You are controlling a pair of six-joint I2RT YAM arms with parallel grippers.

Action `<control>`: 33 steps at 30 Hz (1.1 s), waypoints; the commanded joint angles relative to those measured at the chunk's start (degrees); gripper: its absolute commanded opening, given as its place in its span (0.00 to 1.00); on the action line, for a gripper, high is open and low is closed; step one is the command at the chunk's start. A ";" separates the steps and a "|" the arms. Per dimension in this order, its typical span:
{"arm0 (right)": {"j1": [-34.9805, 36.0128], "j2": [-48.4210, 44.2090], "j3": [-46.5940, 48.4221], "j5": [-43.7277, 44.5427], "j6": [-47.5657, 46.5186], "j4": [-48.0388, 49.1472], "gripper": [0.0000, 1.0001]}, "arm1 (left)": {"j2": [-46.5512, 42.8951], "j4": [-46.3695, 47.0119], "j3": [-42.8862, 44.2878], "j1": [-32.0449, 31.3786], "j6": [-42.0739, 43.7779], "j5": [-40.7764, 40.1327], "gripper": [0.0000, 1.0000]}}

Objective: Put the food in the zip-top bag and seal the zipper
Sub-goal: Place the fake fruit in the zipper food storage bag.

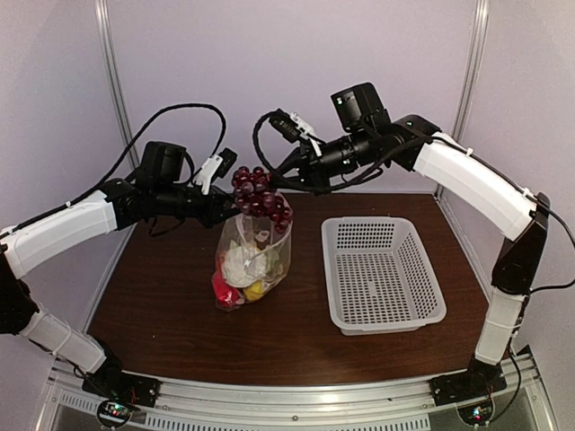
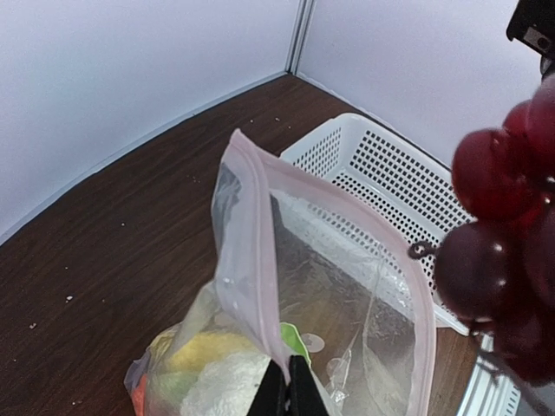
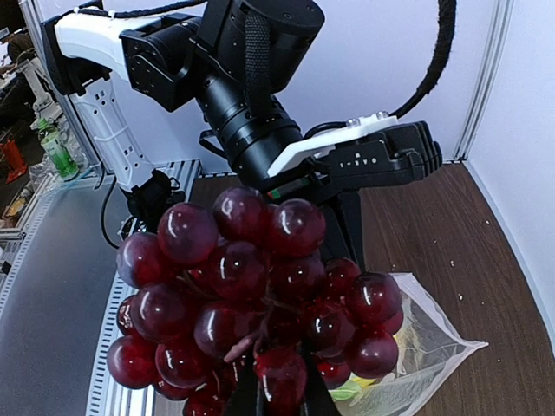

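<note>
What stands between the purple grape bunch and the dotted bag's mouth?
Nothing visible. The right claw holds the dark purple plastic grape bunch at the clear dotted plastic bag's open mouth, whose rim the left claw pinches.

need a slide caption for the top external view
Right gripper holds the grapes above the zip-top bag, whose rim the left gripper pinches upright, white perforated basket alongside.
</note>
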 commanded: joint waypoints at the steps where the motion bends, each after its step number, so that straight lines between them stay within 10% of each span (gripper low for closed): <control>1: 0.11 2.92 4.06 -0.77 -0.14 -0.51 0.00 | -1.84 3.29 -0.82 0.60 0.76 1.72 0.00; 33: 0.06 2.63 -5.41 18.67 -2.95 -0.75 0.00 | -6.15 4.83 -2.11 1.21 -0.64 0.34 0.00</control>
